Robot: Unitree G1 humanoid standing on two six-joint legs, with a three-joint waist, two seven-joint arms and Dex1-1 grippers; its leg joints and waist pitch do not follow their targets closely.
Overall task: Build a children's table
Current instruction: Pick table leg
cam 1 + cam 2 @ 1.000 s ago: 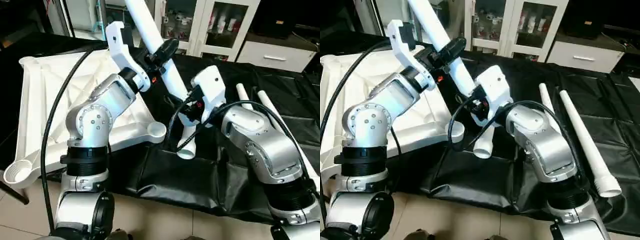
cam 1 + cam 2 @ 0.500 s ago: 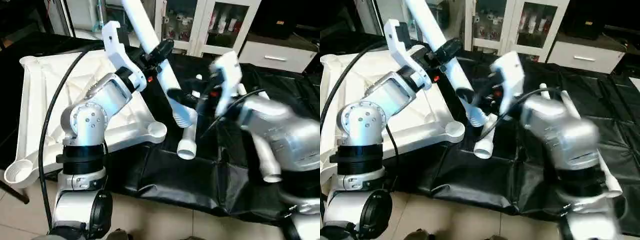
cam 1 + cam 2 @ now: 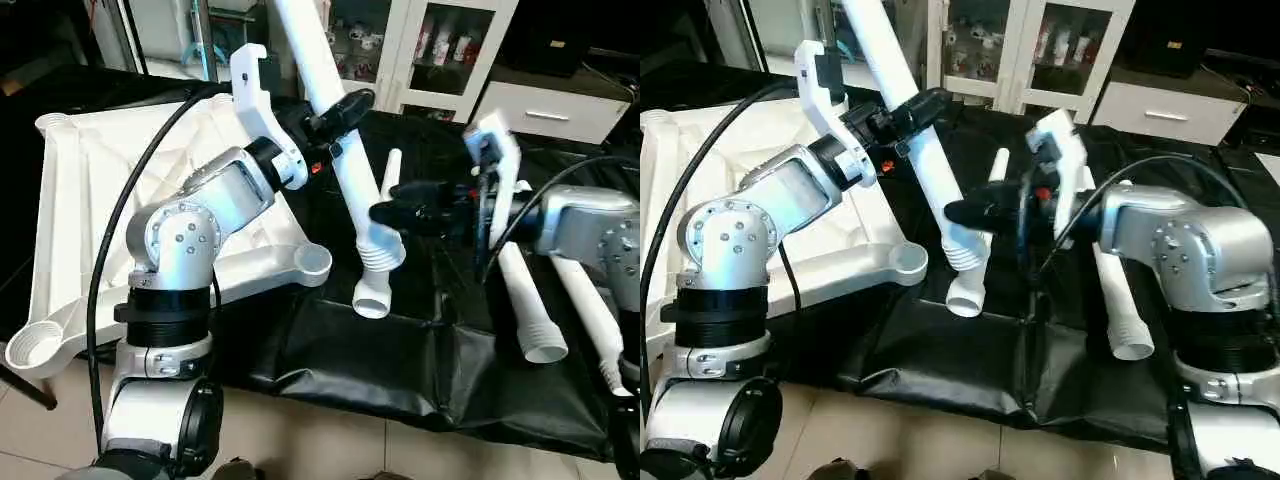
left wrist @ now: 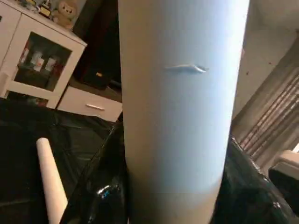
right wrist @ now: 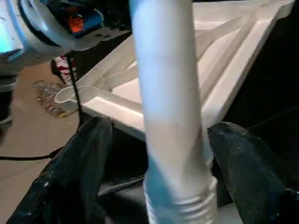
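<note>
The children's table top (image 3: 110,190) lies underside up at the left, ribs showing, with round corner sockets (image 3: 313,260). One white leg (image 3: 345,160) slants down from the upper middle; its ribbed lower end (image 3: 372,295) hangs just right of the near socket. My left gripper (image 3: 335,112) is shut on this leg's upper part. My right gripper (image 3: 378,213) reaches in from the right, and its fingers (image 5: 88,154) stand open on either side of the leg above the ribbed end, with gaps showing. Further legs (image 3: 525,300) lie on the black cloth at the right.
The black-covered work table (image 3: 360,350) ends close to me, with tiled floor (image 3: 300,440) below its front edge. Glass-door cabinets (image 3: 440,50) stand behind. A black cable (image 3: 110,240) loops over my left arm. A short white leg (image 3: 390,172) lies behind the held one.
My right gripper has opened around the leg's lower end, and the right arm has swung out to the right. The left gripper has carried the leg slightly right.
</note>
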